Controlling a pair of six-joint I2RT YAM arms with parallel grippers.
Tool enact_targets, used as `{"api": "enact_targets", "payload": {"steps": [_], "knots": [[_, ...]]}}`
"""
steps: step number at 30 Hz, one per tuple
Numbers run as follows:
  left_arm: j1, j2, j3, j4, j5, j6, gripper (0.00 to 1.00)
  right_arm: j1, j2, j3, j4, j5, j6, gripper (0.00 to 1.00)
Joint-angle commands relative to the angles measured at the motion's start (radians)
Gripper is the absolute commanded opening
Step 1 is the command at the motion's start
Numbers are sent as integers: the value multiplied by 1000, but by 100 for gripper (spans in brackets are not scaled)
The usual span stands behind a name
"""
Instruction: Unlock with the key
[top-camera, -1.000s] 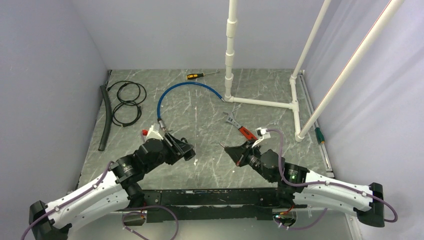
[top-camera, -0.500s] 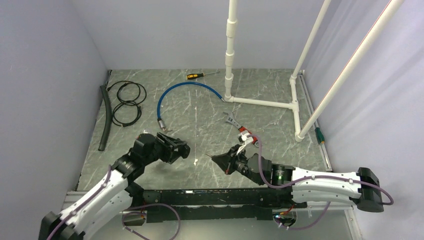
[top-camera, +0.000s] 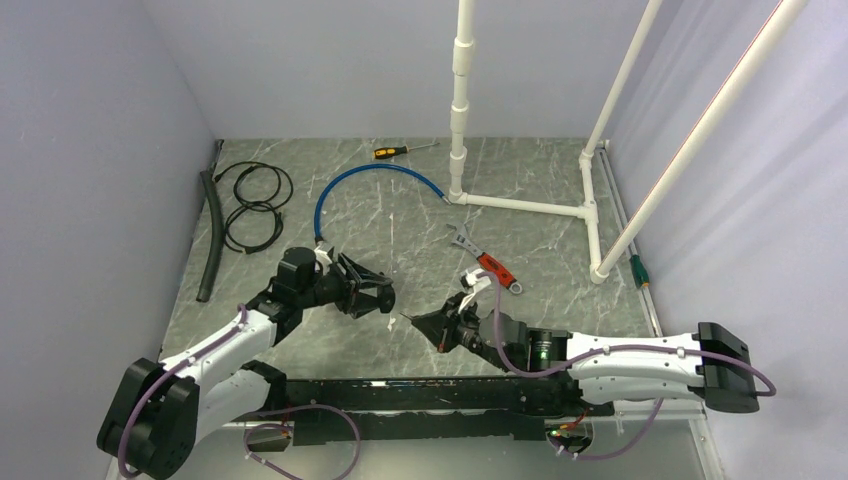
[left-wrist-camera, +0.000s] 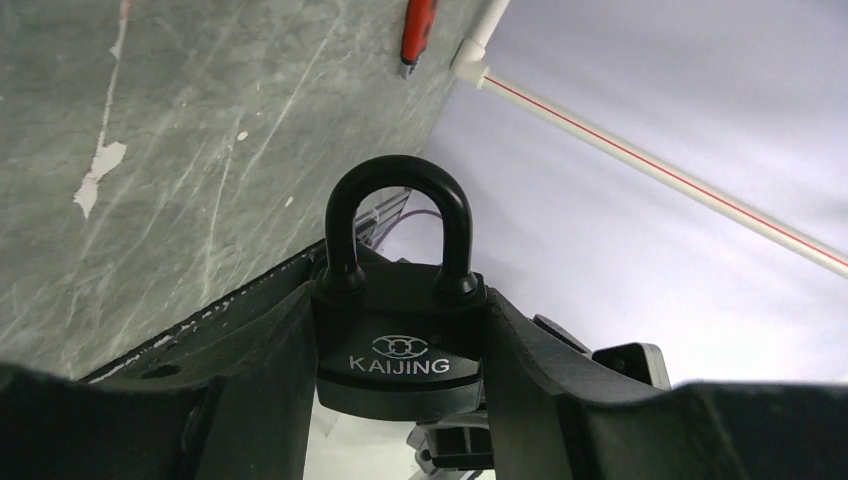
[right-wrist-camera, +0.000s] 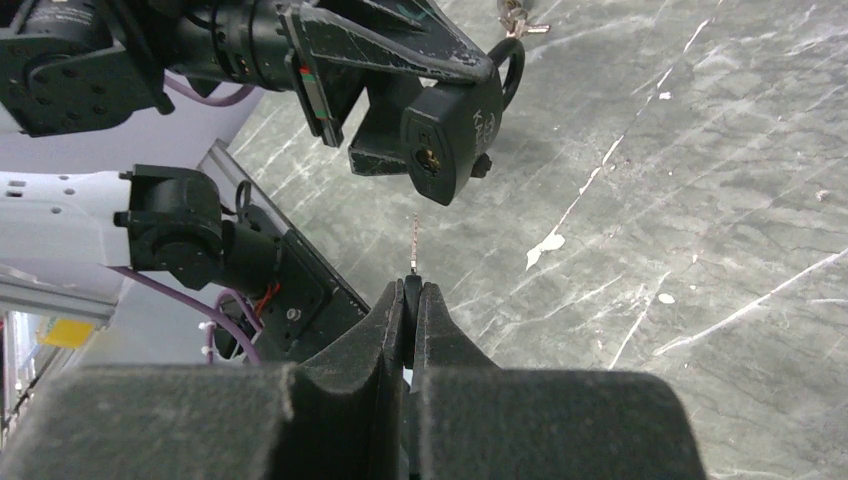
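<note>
Near frame centre, above the bench (top-camera: 560, 180), the padlock (left-wrist-camera: 400, 345) is clamped by its body in the half-spread left hand (top-camera: 378, 297), its keyhole faced, untouched, by the key (right-wrist-camera: 414, 240) pinched in the closed right hand (right-wrist-camera: 412, 292).

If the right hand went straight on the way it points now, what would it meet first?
Probably the black padlock clamped in the left hand. The thin metal key pinched in the right hand leads, aimed near the keyhole on the padlock's underside. They are apart, and exact alignment is unclear.
</note>
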Motion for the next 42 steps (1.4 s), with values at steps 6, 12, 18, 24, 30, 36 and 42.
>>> {"api": "enact_targets", "payload": {"steps": [6,12,18,24,30,36,42], "knots": [[2,-41,53,107,93,37,0,15,83,91,108,3,-24,0],[2,-81,58,66,80,63,0,22,101,100,117,16,-29,0],[2,-81,46,81,81,62,0,25,111,103,115,37,-24,0],[2,-83,43,79,70,61,0,25,128,120,109,60,-25,0],[1,-108,55,31,49,84,0,25,160,153,79,100,-11,0],[2,-147,64,-43,14,116,0,27,178,172,58,69,-66,0],[2,-184,106,-213,-35,150,0,43,155,210,-49,32,-281,0]]}}
